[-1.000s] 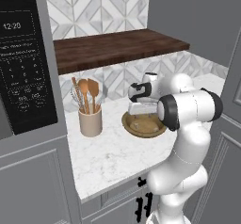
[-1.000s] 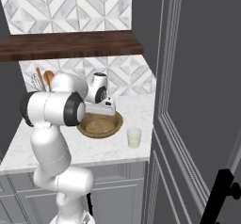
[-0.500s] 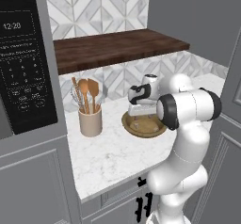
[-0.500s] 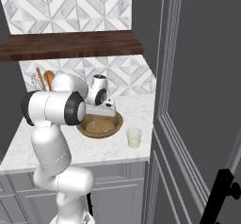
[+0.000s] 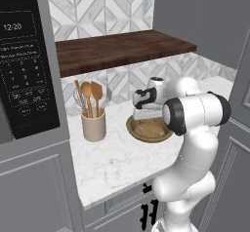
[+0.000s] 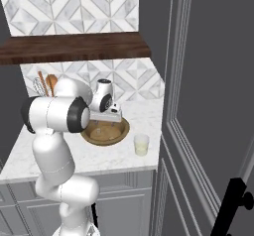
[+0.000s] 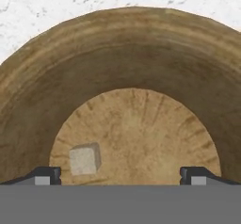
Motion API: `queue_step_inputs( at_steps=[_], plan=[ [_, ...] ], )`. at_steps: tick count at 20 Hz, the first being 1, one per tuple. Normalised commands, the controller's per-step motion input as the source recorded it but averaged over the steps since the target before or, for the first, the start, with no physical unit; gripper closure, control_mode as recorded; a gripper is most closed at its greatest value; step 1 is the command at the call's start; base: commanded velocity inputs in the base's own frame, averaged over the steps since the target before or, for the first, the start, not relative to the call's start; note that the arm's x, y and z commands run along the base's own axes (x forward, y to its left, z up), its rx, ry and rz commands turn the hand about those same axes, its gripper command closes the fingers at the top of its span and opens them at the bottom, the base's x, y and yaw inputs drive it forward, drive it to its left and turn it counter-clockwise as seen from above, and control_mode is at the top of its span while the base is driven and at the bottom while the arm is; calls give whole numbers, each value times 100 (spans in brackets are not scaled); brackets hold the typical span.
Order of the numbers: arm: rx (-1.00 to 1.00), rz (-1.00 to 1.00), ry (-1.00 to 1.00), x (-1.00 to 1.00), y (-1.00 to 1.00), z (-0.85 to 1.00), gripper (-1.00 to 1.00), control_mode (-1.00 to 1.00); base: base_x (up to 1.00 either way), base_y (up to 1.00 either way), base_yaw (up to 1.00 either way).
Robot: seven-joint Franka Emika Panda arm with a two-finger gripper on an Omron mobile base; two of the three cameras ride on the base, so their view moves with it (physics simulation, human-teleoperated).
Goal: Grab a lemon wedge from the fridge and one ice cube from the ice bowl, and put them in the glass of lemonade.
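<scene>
Ice bowl (image 5: 149, 128) is sitting on the tabletop (image 5: 117, 158) just beside the crock (image 5: 93, 127), and I am hanging my end effector (image 5: 145, 119) straight over its middle. From here the descent is looking best kept vertical, clear of the rim.

Seen from the right, my end effector (image 6: 110, 120) is hovering just above the bowl (image 6: 105, 131), with the glass (image 6: 141, 144) standing near it toward the fridge (image 6: 208, 106).

Looking down along the hand, one ice cube (image 7: 84, 160) is lying on the bowl's floor (image 7: 136, 124), beside my left fingertip (image 7: 46, 173). I am judging a small sideways shift is needed to centre it. My fingers are spread wide, gripping nothing.
</scene>
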Motion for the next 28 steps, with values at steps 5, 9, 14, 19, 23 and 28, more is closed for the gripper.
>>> queue_step_inputs(
  at_steps=[5, 9, 14, 19, 23, 28],
  plan=[
    [0, 0, 0, 6, 0, -13, -100, -100, 0, 0, 0],
    [0, 0, 0, 4, 0, -4, -100, -100, 0, 0, 0],
    [-2, 0, 0, 7, 0, 0, -100, -100, 0, 0, 0],
    [0, 0, 0, 16, 0, -21, -100, -100, 0, 0, 0],
    [0, 0, 0, 8, -2, -16, -100, -100, 0, 0, 0],
    [0, 1, -1, -23, -5, 3, -100, -100, 0, 0, 0]
  ],
)
